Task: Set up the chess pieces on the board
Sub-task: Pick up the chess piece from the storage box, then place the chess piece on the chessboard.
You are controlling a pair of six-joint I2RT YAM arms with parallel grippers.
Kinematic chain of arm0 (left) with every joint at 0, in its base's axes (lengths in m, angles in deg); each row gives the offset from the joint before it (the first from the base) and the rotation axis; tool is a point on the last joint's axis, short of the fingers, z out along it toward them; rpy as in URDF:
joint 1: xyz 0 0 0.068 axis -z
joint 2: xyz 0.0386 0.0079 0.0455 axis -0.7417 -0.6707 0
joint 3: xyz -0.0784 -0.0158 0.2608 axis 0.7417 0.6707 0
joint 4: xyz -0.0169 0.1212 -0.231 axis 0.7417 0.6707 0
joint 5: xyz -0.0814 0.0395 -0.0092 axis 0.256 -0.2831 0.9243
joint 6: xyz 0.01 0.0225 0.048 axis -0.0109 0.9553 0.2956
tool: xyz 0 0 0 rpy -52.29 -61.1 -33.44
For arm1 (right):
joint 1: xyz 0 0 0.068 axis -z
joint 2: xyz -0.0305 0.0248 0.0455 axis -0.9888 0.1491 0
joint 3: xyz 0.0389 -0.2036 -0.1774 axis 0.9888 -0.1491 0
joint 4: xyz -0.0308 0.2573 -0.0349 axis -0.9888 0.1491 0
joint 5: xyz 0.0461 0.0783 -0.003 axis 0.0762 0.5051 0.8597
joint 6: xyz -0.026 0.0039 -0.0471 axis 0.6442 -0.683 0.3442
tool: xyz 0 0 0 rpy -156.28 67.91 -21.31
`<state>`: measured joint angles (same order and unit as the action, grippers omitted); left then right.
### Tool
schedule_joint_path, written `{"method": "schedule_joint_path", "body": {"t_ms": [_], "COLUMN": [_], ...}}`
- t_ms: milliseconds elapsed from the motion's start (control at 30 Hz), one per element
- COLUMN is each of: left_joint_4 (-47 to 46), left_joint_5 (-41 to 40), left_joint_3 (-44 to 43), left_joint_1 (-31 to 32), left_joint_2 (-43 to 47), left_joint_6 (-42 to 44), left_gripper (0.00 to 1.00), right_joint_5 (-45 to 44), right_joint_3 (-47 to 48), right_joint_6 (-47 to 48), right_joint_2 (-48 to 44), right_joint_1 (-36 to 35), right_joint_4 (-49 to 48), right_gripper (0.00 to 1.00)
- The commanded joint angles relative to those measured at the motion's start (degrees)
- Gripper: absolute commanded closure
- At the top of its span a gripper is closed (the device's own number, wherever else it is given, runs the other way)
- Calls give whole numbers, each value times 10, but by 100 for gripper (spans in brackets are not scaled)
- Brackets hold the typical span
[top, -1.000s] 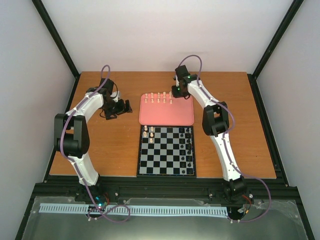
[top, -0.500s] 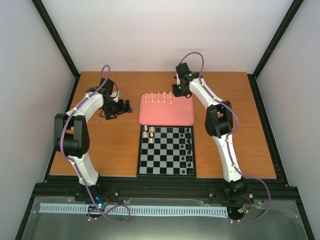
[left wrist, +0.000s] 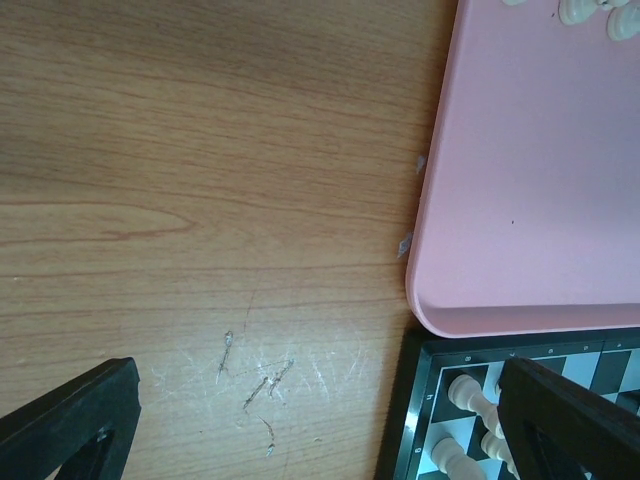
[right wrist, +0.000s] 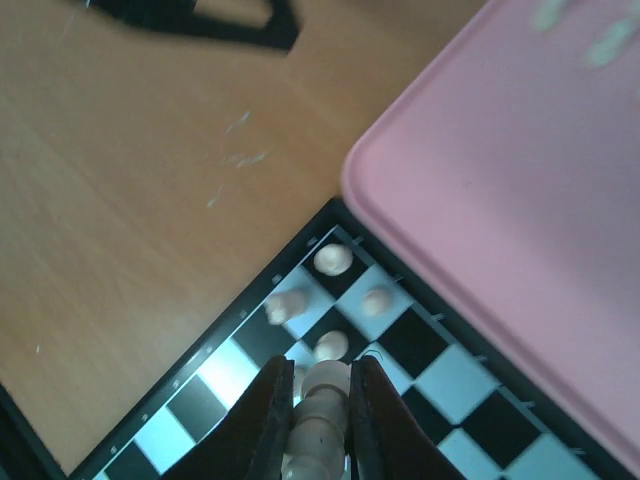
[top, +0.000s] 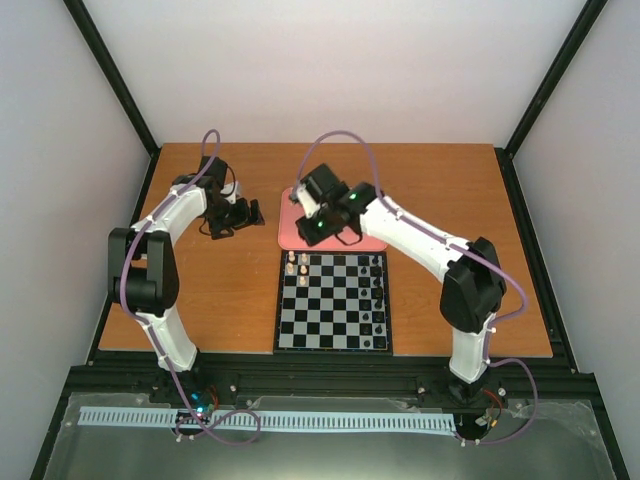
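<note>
The wooden counter point(top: 470, 200) is taken up in its middle by two flat things. A pink tray point(top: 375, 243) is set toward the far edge, and the board point(top: 333, 310) is laid just beyond the near edge, its far side almost touching the tray.

The right arm point(top: 420, 235) is stretched from the near right corner across the tray, its wrist held over the tray's near left part. The left arm point(top: 165, 220) is bent along the left edge, and the left gripper point(top: 240, 215) is pointed at the tray's left side.

In the left wrist view the left gripper point(left wrist: 320, 430) is seen spread wide over bare wood with nothing between its fingers point(left wrist: 70, 420). It is placed beside the tray's near left corner.

In the right wrist view the right gripper point(right wrist: 318, 400) is closed to a narrow gap on a pale piece point(right wrist: 320, 425). The piece is pinched upright between the two fingertips and held over the squares at the board's far left corner. It is held clear of the board.

Four chess pieces point(right wrist: 333, 258) are stood on squares just beyond the held one, toward the tray. More pale pieces point(left wrist: 590, 12) are left at the tray's far edge. Black pieces point(top: 377, 290) are lined along the board's right side.
</note>
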<state>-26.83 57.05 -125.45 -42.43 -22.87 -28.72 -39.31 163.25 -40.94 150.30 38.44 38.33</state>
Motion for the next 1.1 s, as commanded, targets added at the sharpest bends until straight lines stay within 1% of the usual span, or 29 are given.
{"method": "schedule_joint_path", "body": {"t_ms": [0,133,367,633,1067], "left_joint_4": [-2,-3,-8,-11,-16], "left_joint_5": [2,7,4,0,1], "left_joint_3": [-20,-26,-13,-5,2], "left_joint_1": [-5,-5,-5,-5,-5], "left_joint_2": [24,25,39,53,60], "left_joint_6": [-8,-12,-11,-10,-10], "left_gripper": [0,0,0,0,0], "right_joint_5": [16,16,6,6,-3], "right_joint_3": [-54,-70,-74,-74,-48], "right_joint_6": [4,4,17,7,0], "right_joint_2": [-5,13,41,66,106], "right_joint_1": [-44,-85,-121,-127,-126], "right_joint_4": [-38,-65,-63,-56,-45], "right_gripper": [92,92,92,92,92]}}
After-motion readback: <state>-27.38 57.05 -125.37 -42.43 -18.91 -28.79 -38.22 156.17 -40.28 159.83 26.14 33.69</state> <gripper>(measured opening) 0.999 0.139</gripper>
